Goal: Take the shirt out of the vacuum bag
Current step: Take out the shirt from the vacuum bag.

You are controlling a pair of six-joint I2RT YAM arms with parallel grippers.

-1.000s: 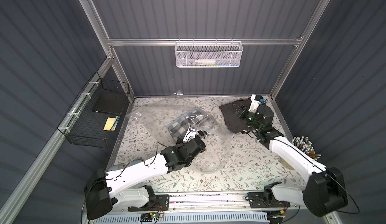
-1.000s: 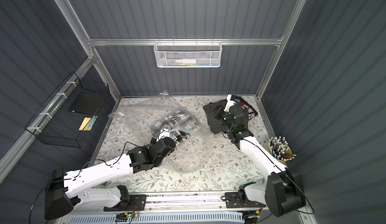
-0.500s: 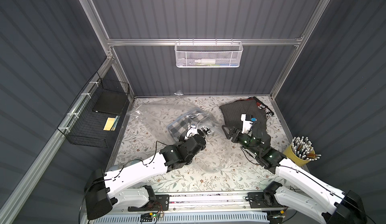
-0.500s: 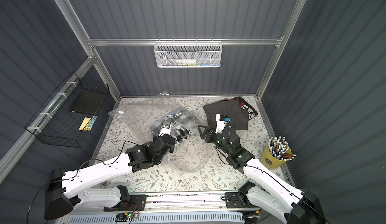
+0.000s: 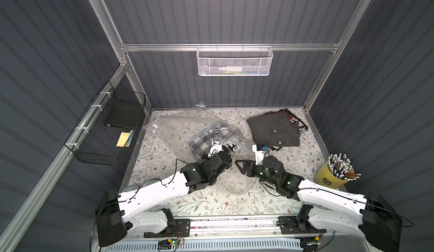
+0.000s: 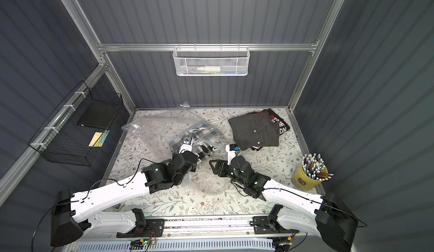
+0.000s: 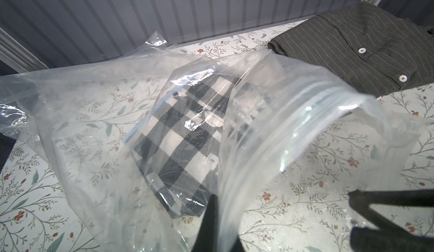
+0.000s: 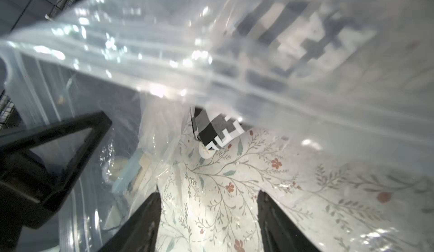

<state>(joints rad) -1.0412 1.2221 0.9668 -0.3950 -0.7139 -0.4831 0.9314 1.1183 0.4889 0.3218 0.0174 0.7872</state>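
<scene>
Left end effector (image 7: 215,215) is clenched on the zip-seal edge of the vacuum bag (image 5: 178,131), holding that edge raised off the counter (image 5: 234,206). Right end effector (image 8: 207,199) is released, fingers spread, just right of centre frame beside the bag. The checked shirt (image 5: 202,142) lies inside the bag at centre frame.

The vacuum bag (image 7: 270,126) is clear, glossy plastic, crinkled and catching glare. Inside it, the checked shirt (image 7: 178,140) looks like soft, matt woven cloth. Beside the vacuum bag, the pinstriped shirt (image 5: 272,131) is matt dark cloth with small shiny buttons. Under the vacuum bag, the tabletop (image 5: 211,201) has a smooth floral-printed cover with a faint sheen. My right end effector (image 8: 208,192) is matt black plastic.
</scene>
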